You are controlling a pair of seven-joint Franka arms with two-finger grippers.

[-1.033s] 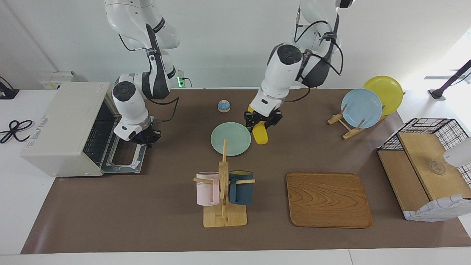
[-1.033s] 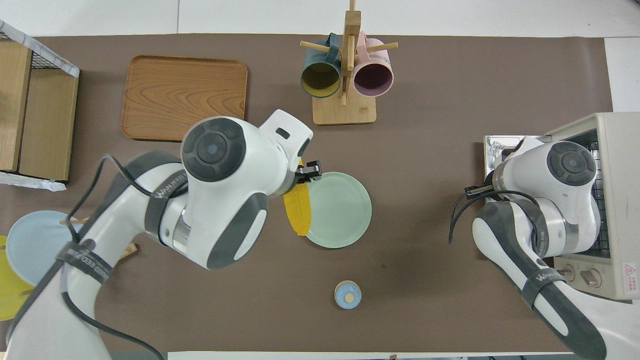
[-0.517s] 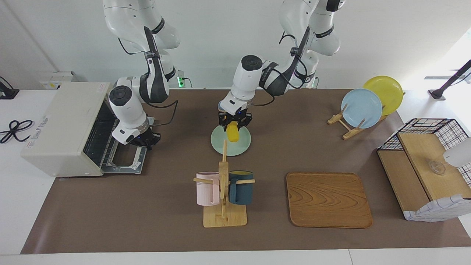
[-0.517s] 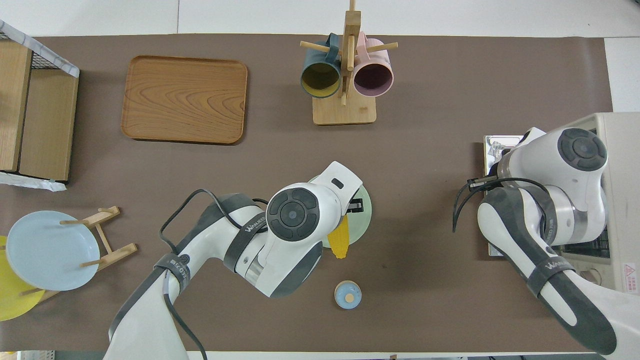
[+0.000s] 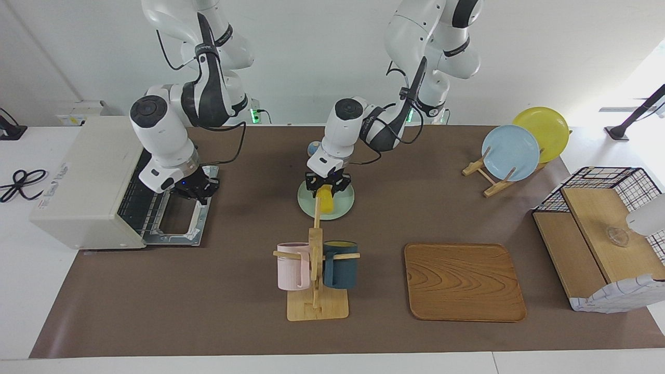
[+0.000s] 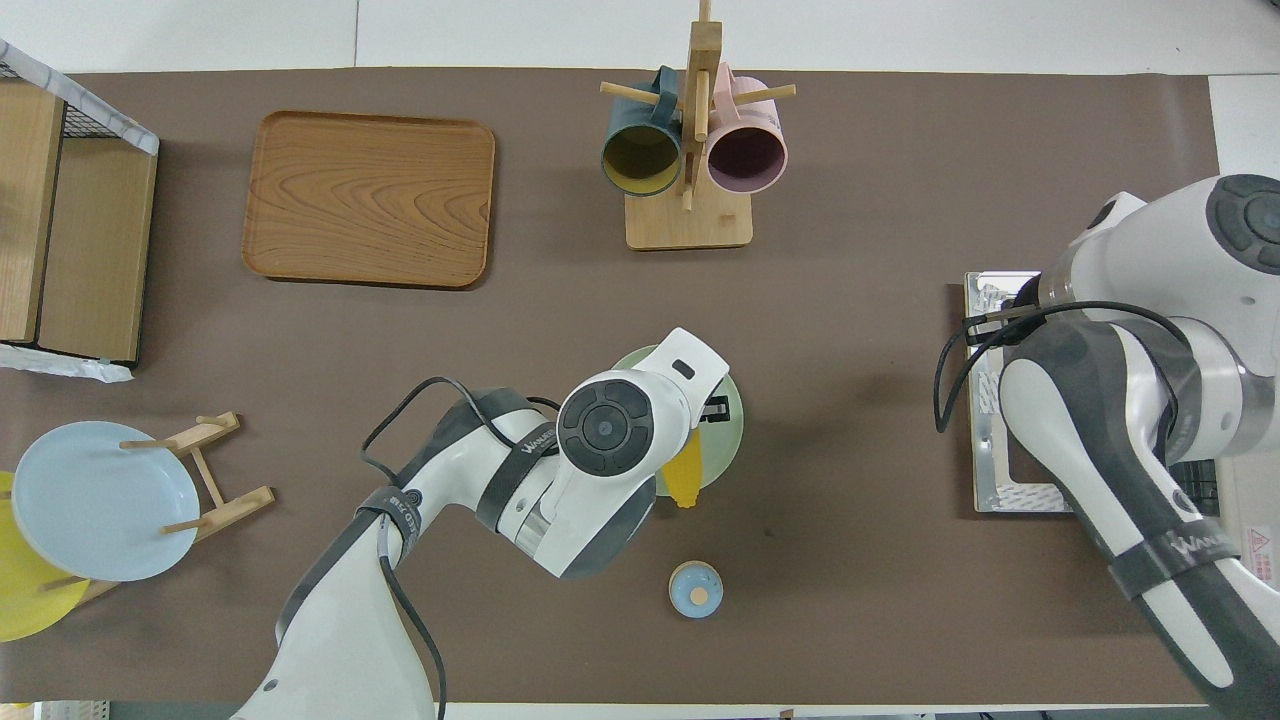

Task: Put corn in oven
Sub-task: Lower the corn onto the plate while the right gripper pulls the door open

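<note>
So the oven (image 5: 88, 182) sits at the right arm's end of the surface, door dropped open, and the right gripper (image 5: 195, 189) hangs over that door with its fingers shut on nothing, I think. The left gripper (image 5: 326, 186) is over the green plate (image 5: 343, 205), fingers clamped on the corn (image 5: 325, 201), which hangs below them.

This looked like a robotics lab staged as a kitchen: two white robot arms (image 5: 171, 124) stood at a brown-covered table (image 5: 208, 291) before bare white walls, with a cream-white toaster oven (image 5: 88, 182) and wooden mug rack (image 5: 316, 291).
</note>
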